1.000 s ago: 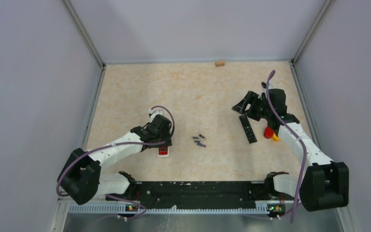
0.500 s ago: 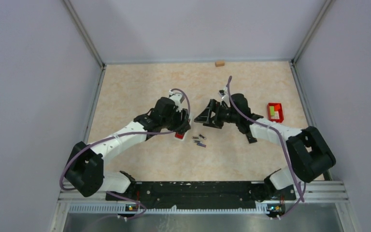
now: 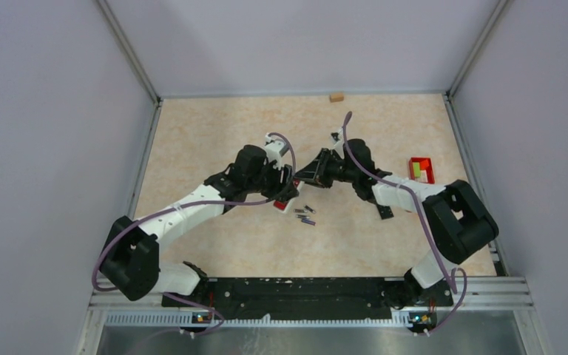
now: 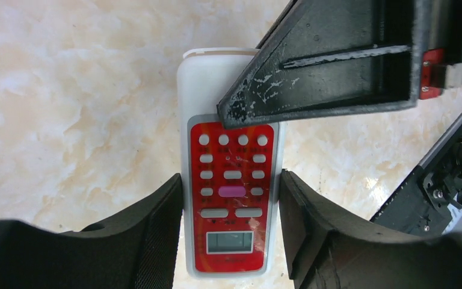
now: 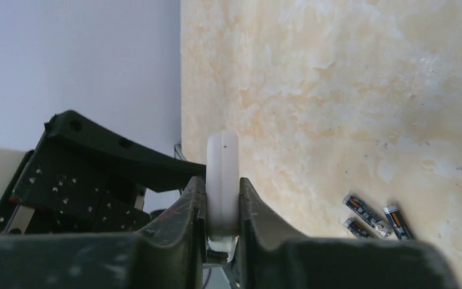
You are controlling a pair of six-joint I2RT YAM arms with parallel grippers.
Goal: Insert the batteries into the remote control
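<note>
Batteries (image 5: 367, 212) lie near the remote (image 4: 231, 198) — red tray (image 3: 429, 177) holds yellowish piece (image 3: 416, 170).

From high behind, looking down on the whole table (image 3: 214, 133). From both wrists, close on one remote control (image 4: 231, 198): left face-on, right edge-on.

Pale lilac walls (image 3: 303, 37), beige marbled tabletop (image 3: 214, 133), metal corner rails (image 3: 129, 52)

Both my arms stretch out over mid-table and meet, wrists nearly touching. My left gripper (image 4: 230, 180) clasps the remote (image 4: 213, 84) by its long sides. My right gripper (image 5: 221, 183), reaching in from the right, pinches its free end.
</note>
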